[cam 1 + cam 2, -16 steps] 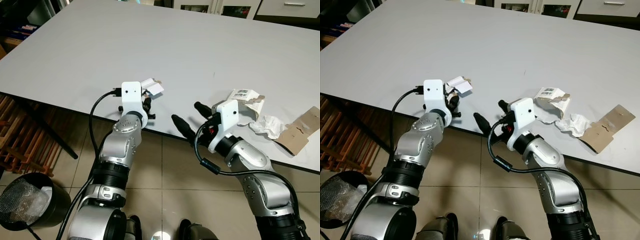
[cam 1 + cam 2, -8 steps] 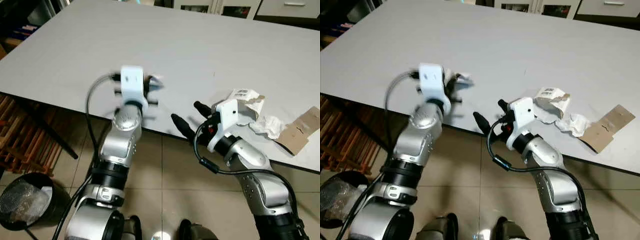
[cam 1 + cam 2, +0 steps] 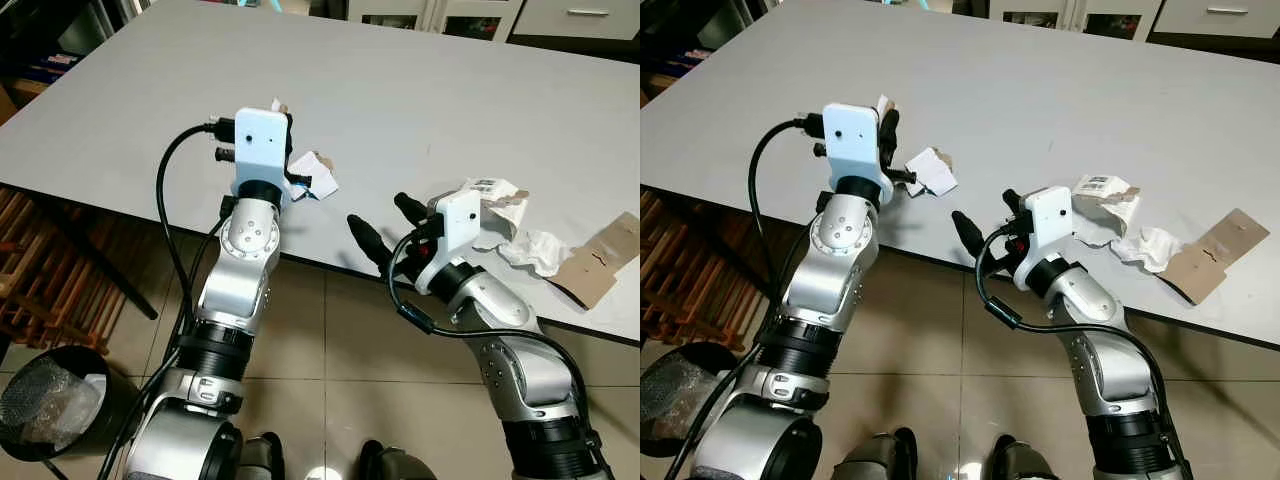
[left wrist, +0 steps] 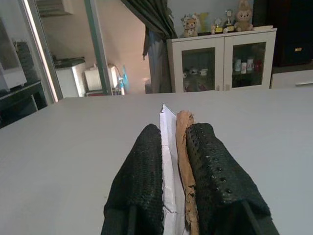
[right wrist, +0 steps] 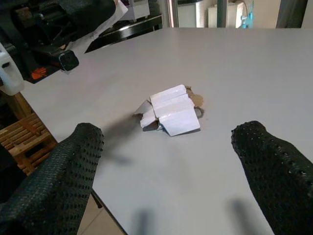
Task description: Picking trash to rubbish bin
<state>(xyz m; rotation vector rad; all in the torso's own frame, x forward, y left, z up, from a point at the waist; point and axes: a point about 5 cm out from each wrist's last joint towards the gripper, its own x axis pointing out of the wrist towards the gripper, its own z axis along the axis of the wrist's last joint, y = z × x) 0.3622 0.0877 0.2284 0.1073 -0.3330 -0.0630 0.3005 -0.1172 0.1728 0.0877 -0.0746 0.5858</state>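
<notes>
Left arm has come up off the table edge since a second ago; my left gripper (image 4: 173, 161) now sits raised above the grey table (image 3: 420, 90), pinched nearly closed on a thin scrap of white paper and brown card (image 4: 177, 147). One more crumpled white scrap (image 3: 314, 176) lies on the table just beside that wrist, near the front edge; the right wrist view shows it lying flat on the surface (image 5: 171, 111).

My right gripper (image 3: 385, 225) hovers over the table by the front edge with its fingers spread wide, holding nothing. More trash sits near it: a torn labelled wrapper (image 3: 490, 195), a crumpled tissue (image 3: 535, 250) and a brown cardboard piece (image 3: 600, 262), all towards the table's right end.

The rubbish bin (image 3: 55, 400), black with a clear liner, stands on the tiled floor down at my left, well apart from the table.

Risks, as I judge them:
- Grip is on a thin edge only, so a fast swing down to the bin could let the scrap slip out.
- Light paper may drift and miss the bin if released high.
- Raised left wrist cable could snag on the way down.
</notes>
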